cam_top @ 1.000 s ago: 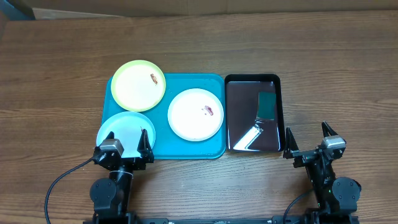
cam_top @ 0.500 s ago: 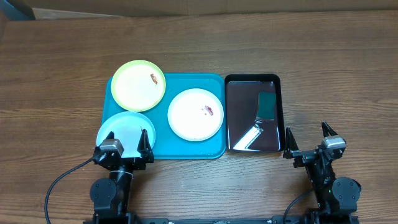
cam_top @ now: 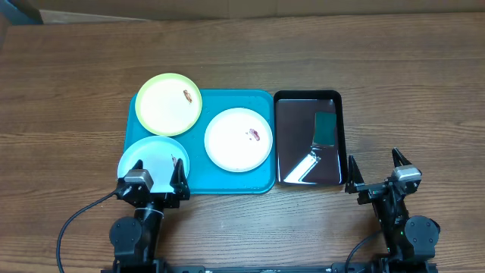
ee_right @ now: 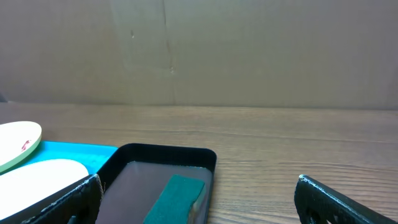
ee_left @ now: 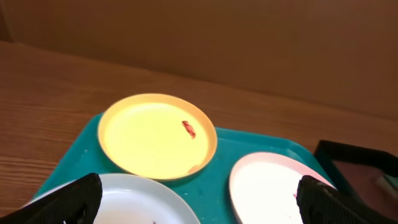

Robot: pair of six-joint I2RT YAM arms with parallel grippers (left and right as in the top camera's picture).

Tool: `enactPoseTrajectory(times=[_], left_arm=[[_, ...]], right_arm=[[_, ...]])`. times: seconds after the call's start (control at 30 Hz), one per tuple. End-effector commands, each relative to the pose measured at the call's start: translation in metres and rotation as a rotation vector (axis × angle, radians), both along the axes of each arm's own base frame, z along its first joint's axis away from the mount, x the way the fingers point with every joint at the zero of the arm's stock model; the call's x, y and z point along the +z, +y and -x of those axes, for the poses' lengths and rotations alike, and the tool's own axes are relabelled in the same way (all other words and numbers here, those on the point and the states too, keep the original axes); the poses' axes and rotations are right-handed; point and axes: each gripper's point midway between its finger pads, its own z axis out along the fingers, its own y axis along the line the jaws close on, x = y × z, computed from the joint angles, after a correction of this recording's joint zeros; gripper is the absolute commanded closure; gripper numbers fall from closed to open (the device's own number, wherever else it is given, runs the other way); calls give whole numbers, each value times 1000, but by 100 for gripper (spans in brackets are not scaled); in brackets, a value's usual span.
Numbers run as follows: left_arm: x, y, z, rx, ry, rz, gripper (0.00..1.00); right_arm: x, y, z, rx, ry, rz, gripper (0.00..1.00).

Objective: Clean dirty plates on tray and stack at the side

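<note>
The turquoise tray [cam_top: 227, 182] holds three plates. The yellow-green plate [cam_top: 168, 104] sits at its far left corner with a reddish speck. The white plate [cam_top: 239, 139] lies at the right side with a speck. The pale blue plate [cam_top: 151, 158] is at the near left, overhanging the rim. My left gripper [cam_top: 154, 180] is open and empty at the blue plate's near edge. My right gripper [cam_top: 377, 171] is open and empty, right of the black pan. The left wrist view shows the yellow-green plate [ee_left: 158, 134], white plate [ee_left: 270, 190] and blue plate [ee_left: 130, 202].
A glossy black pan [cam_top: 308, 138] stands right of the tray, with a green sponge [cam_top: 324, 127] in it. The sponge [ee_right: 177, 196] and pan [ee_right: 161, 155] show in the right wrist view. A cardboard wall stands behind the wooden table.
The left gripper has shifted very slightly; nothing else has moved.
</note>
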Motion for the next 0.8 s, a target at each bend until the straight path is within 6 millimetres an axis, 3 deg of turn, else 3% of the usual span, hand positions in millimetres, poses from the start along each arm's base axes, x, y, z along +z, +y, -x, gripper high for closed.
enactPoseTrajectory(times=[0.0, 0.13, 0.17, 0.27, 0.43, 0.57, 0.77], left_arm=[[17, -19, 8, -102, 12, 21, 0], [49, -18, 22, -95, 25, 15, 0], [67, -19, 29, -96, 18, 9, 0], [95, -19, 38, -96, 22, 9, 0], [126, -21, 43, -107, 163, 23, 0], [137, -30, 36, -173, 360, 12, 0], [129, -36, 18, -224, 735, 76, 0]], right_arm=[[-2, 1, 0, 5, -6, 4, 0], [-2, 1, 0, 5, -6, 4, 0], [-2, 1, 0, 5, -6, 4, 0], [-2, 1, 0, 5, -6, 4, 0], [-2, 1, 0, 5, -6, 4, 0], [-2, 1, 0, 5, -6, 4, 0], [-2, 1, 0, 5, -6, 4, 0]])
